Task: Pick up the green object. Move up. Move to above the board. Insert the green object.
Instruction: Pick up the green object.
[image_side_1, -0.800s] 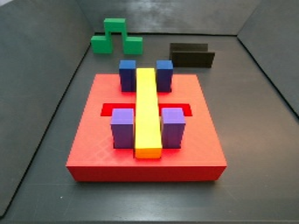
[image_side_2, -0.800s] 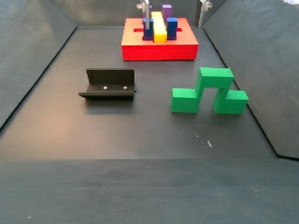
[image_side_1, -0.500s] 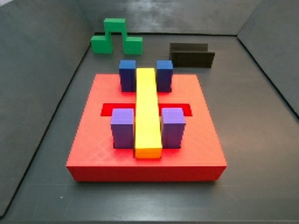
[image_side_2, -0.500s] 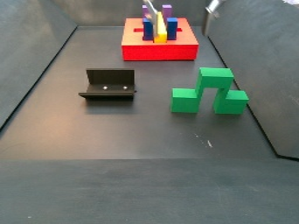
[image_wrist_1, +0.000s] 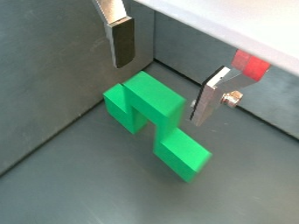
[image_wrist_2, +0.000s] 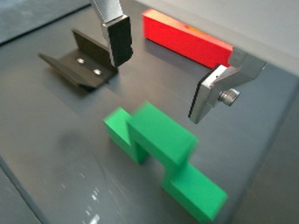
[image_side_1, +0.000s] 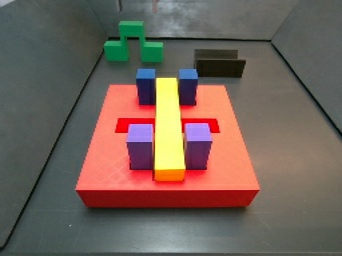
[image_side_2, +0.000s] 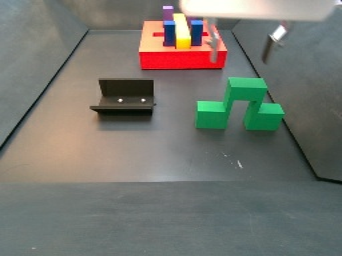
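Above, the end effector (image_wrist_1: 163, 74) is hovering with fingers apart over the green object (image_wrist_1: 155, 121); only a side view is showing the board (image_side_1: 167, 165) and its yellow bar (image_side_1: 167, 125) fully.

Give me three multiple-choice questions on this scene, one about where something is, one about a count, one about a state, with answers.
1. Where is the green object?
A. On the floor, apart from the board
B. On the board
C. Inside the fixture

2. How many purple posts stand on the board?
A. One
B. Two
C. Four

3. What state is the gripper in?
A. Shut on the green object
B. Open, above the green object
C. Open, above the yellow bar

Answers:
1. A: both side views show it on the dark floor, away from the red board.
2. B: a side view shows two purple posts, one on each side of the yellow bar.
3. B: both wrist views show the fingers spread, touching nothing, with the green piece below.
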